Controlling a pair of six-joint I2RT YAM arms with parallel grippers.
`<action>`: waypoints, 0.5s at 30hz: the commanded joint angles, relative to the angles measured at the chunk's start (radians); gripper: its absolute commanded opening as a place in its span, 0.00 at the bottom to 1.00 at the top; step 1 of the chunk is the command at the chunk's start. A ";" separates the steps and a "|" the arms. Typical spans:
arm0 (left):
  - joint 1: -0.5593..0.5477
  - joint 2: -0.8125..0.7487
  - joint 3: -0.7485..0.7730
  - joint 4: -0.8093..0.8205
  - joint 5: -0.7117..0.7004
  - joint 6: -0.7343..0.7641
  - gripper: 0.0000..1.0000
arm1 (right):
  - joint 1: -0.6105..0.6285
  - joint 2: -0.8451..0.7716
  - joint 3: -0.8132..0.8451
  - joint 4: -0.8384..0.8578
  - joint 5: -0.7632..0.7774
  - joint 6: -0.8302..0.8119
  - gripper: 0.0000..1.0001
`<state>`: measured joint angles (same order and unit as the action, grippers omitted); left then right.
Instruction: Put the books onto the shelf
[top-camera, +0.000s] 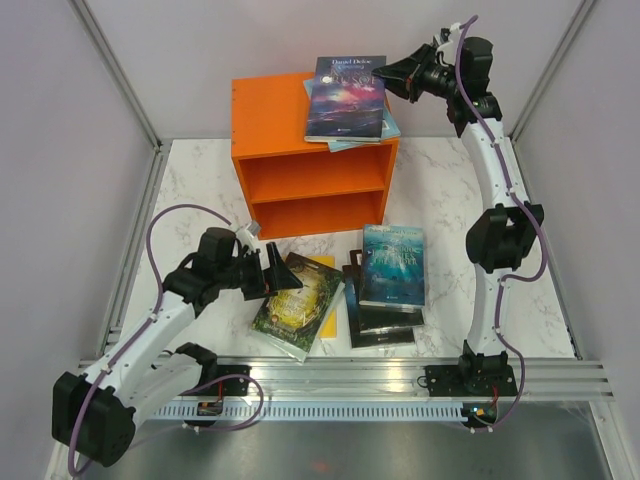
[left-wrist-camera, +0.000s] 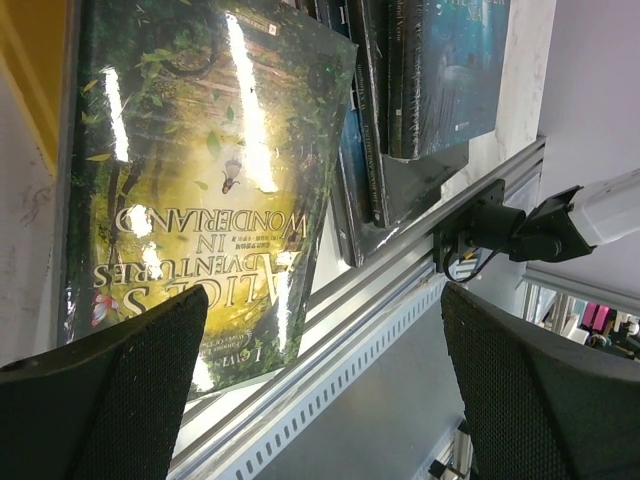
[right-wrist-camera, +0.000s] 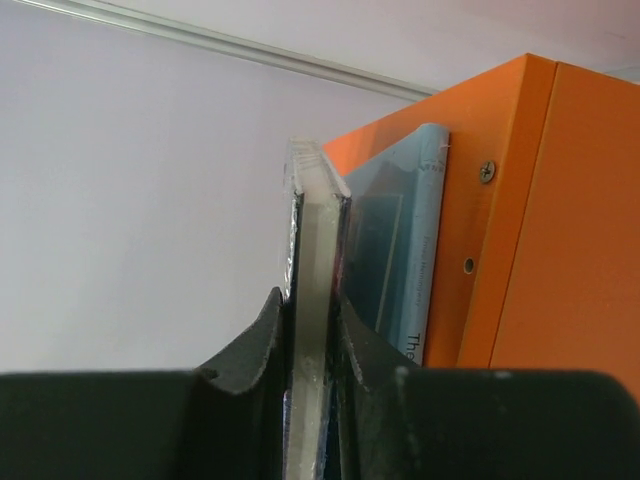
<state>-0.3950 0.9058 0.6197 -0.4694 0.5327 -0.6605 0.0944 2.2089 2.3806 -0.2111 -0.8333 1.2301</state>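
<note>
Edges first: I see my right gripper pinching the galaxy book by its right edge, atop the shelf over a light blue book. My left gripper is spread wide just beside the green-gold book. Bare table lies right of the shelf.

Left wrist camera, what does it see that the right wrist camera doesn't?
Only the left wrist: the open left gripper facing a green-gold book, with a teal book on a dark stack beside it. Only the right wrist: the right gripper pinching a galaxy book next to a light blue book on the orange shelf. Both: black fingers and books.
</note>
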 joint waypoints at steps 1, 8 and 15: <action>-0.002 0.011 0.003 0.023 -0.017 0.018 1.00 | -0.001 0.000 -0.007 0.033 -0.006 -0.122 0.23; -0.002 0.027 0.020 0.023 -0.011 0.013 1.00 | -0.018 0.002 -0.026 -0.025 0.008 -0.185 0.64; -0.002 0.022 0.012 0.023 -0.008 0.004 1.00 | -0.061 -0.017 -0.063 -0.194 0.068 -0.336 0.78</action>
<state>-0.3950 0.9310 0.6197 -0.4694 0.5285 -0.6605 0.0643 2.1960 2.3566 -0.2394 -0.8246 1.0271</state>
